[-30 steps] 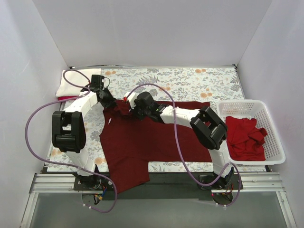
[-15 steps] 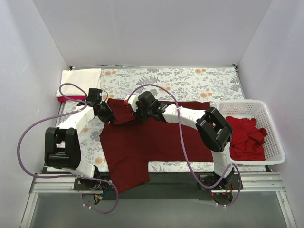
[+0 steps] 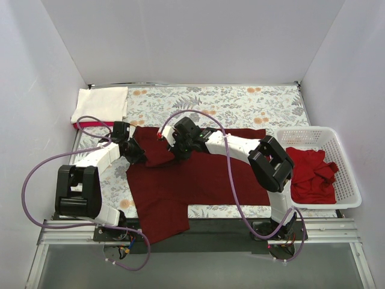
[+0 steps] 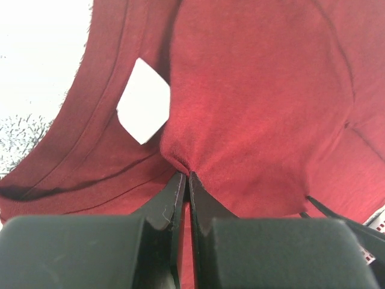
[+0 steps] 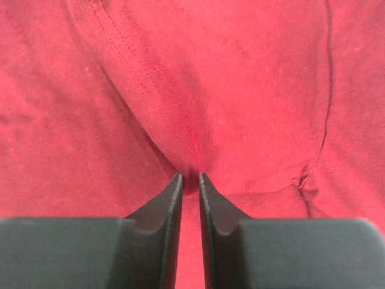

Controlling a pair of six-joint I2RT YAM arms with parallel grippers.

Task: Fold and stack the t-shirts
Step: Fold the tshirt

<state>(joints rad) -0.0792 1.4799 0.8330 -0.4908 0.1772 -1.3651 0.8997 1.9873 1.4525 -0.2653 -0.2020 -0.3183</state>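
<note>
Mostly flat on the floral table [image 3: 240, 102] lay the maroon t-shirt [image 3: 198, 180], a folded-over flap of it bunched at both pairs of fingers. The left gripper [image 4: 187, 174] was pinched almost closed on a fold, the white neck label [image 4: 143, 108] just up-left of its tips. The right gripper [image 5: 189, 176] nipped a seamed ridge likewise. Beyond the left fingers sat a folded cream t-shirt [image 3: 99, 103]; well right of the right fingers, red t-shirts [image 3: 310, 174] lay in the basket [image 3: 348, 180].

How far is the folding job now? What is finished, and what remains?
Done: a folded cream shirt lies on a red one at the far left corner. In hand: the left gripper and right gripper are both shut on a folded-over flap of the maroon shirt, spread on the table, not yet fully folded. Left: crumpled red shirts wait in the basket.
</note>
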